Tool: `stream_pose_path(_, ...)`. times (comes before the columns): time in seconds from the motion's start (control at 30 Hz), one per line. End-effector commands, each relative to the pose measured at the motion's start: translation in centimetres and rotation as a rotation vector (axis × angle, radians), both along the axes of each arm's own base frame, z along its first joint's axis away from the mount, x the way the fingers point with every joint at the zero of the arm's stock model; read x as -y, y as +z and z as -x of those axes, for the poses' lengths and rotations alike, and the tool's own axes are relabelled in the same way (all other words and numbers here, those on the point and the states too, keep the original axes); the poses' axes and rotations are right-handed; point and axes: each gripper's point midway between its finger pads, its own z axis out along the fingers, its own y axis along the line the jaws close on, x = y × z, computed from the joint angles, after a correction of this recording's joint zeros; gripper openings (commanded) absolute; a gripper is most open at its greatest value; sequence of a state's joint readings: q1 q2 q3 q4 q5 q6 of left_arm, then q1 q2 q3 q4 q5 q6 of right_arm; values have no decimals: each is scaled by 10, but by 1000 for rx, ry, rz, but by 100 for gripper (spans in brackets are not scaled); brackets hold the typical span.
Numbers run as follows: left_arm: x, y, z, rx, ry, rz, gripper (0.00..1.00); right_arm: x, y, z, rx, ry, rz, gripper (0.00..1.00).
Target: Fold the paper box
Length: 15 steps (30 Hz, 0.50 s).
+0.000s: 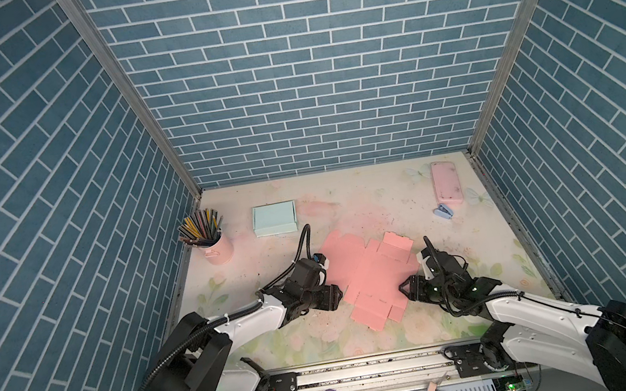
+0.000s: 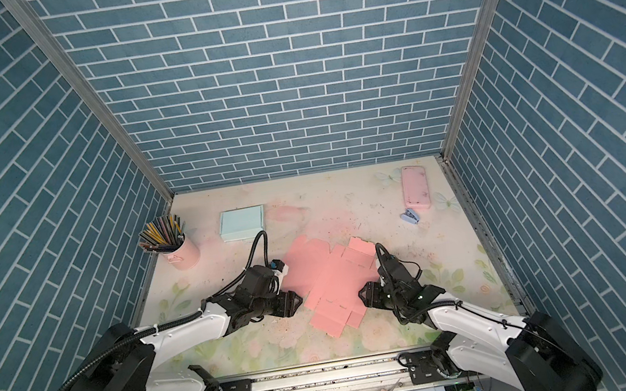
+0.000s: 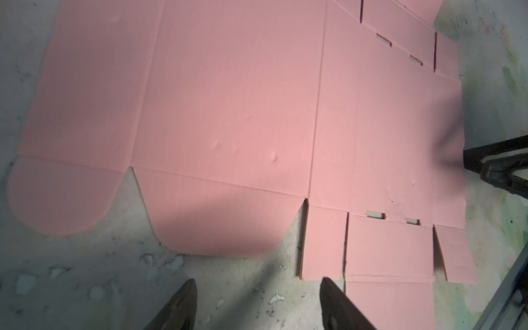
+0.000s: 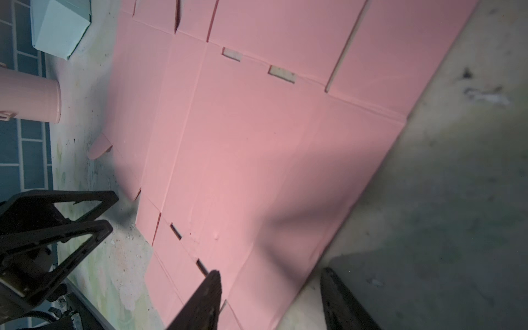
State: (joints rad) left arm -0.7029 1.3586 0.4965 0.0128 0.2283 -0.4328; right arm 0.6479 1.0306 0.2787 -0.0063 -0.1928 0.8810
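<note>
The pink paper box (image 1: 369, 276) lies flat and unfolded in the middle of the surface (image 1: 347, 208). Its long way runs from far left to near right. The right end effector (image 1: 404, 288) is closer, with its jaws apart over the near-right edge and not pinching. The left end effector (image 1: 339, 297) is open and empty, just beside the flaps.

Paper box (image 1: 366, 281) flat on table (image 1: 347, 208); pencil cup (image 1: 218, 248) behind-left
</note>
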Motion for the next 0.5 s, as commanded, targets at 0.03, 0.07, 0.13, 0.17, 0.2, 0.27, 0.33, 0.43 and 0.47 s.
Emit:
stream_pose_path(0.03,-8,-10,12,-52,24,-18,69,-2,-1,-10,18,9,21,57)
stream_pose_path(0.07,-8,-5,12,-46,22,-12,69,-2,-2,-12,20,5,22,57)
stream_pose_path(0.13,-3,13,11,-16,-4,10,69,0,-3,-14,22,-6,26,56)
stream_pose_path(0.17,1,24,10,3,-33,31,69,2,-4,-16,22,-15,29,56)
stream_pose_path(0.2,6,37,8,28,-64,49,69,4,-5,-17,20,-24,31,56)
stream_pose_path(0.27,11,55,2,66,-102,52,71,7,-5,-19,18,-37,33,55)
stream_pose_path(0.33,9,62,-11,79,-116,24,71,11,-8,-21,12,-51,34,55)
stream_pose_path(0.43,5,57,-37,68,-77,24,71,12,-8,-26,11,-70,5,54)
stream_pose_path(0.47,7,57,-45,70,-73,37,70,12,-8,-27,8,-75,-10,54)
